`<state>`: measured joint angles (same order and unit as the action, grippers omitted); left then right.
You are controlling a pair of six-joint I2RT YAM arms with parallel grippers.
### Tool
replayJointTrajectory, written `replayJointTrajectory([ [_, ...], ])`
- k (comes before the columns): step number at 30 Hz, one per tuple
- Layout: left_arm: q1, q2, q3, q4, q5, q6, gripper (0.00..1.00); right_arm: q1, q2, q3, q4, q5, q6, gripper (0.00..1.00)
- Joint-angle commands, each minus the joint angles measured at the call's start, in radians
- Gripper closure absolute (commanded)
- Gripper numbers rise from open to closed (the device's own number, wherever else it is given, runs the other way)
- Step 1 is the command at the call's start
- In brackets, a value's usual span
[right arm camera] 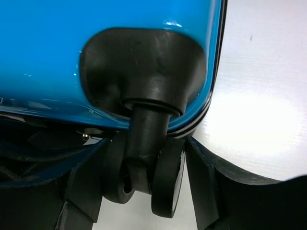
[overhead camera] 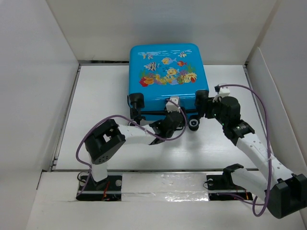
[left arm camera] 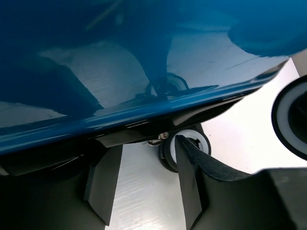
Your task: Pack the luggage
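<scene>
Top external view: the luggage [overhead camera: 165, 67] lies closed at the desk's [overhead camera: 100, 120] far edge. The left gripper [left arm camera: 144, 158], fingers apart, sits under the near seam. The right gripper [right arm camera: 144, 158] straddles a wheel [right arm camera: 165, 177], unclamped. Best to steady that corner, then lever the lid up slowly.

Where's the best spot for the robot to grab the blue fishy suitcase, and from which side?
Probably the black wheel post at the suitcase's near right corner, coming from the robot's side. The case lies flat with its wheels toward the robot, and its shiny shell looks too wide and smooth to pinch. The post is narrow and sticks out, so the right gripper fits around it.
</scene>
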<state>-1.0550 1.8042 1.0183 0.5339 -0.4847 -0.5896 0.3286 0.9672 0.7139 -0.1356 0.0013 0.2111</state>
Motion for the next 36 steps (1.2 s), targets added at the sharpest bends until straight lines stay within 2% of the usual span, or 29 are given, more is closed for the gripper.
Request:
replayJointTrajectory([
  [1, -0.007, 0.006, 0.049, 0.031, -0.129, -0.004, 0.55, 0.003, -0.004, 0.025, 0.05, -0.098, -0.021, 0.62],
  [4, -0.007, 0.021, 0.062, 0.041, -0.17, 0.004, 0.59, 0.003, -0.016, 0.012, 0.048, -0.113, -0.019, 0.79],
  [7, -0.016, 0.044, 0.086, 0.043, -0.218, 0.013, 0.61, 0.003, -0.035, -0.001, 0.044, -0.133, -0.016, 0.85],
  [11, -0.016, 0.079, 0.103, 0.07, -0.253, 0.013, 0.61, 0.023, -0.053, -0.021, 0.05, -0.155, -0.009, 0.87],
  [16, -0.025, 0.077, 0.114, 0.098, -0.314, 0.011, 0.68, 0.033, -0.065, -0.041, 0.053, -0.161, -0.006, 0.91],
  [24, -0.025, 0.04, 0.065, 0.23, -0.348, -0.003, 0.86, 0.053, -0.074, -0.057, 0.067, -0.164, 0.005, 0.94],
  [27, -0.025, 0.032, 0.051, 0.253, -0.371, -0.004, 0.99, 0.053, -0.076, -0.063, 0.067, -0.165, 0.007, 0.94],
  [33, -0.043, -0.031, -0.024, 0.285, -0.39, 0.025, 1.0, 0.053, -0.104, -0.096, 0.08, -0.09, 0.017, 0.94],
  [36, -0.043, -0.08, -0.092, 0.287, -0.417, 0.043, 1.0, 0.027, -0.122, -0.102, 0.09, -0.133, 0.03, 0.95],
])
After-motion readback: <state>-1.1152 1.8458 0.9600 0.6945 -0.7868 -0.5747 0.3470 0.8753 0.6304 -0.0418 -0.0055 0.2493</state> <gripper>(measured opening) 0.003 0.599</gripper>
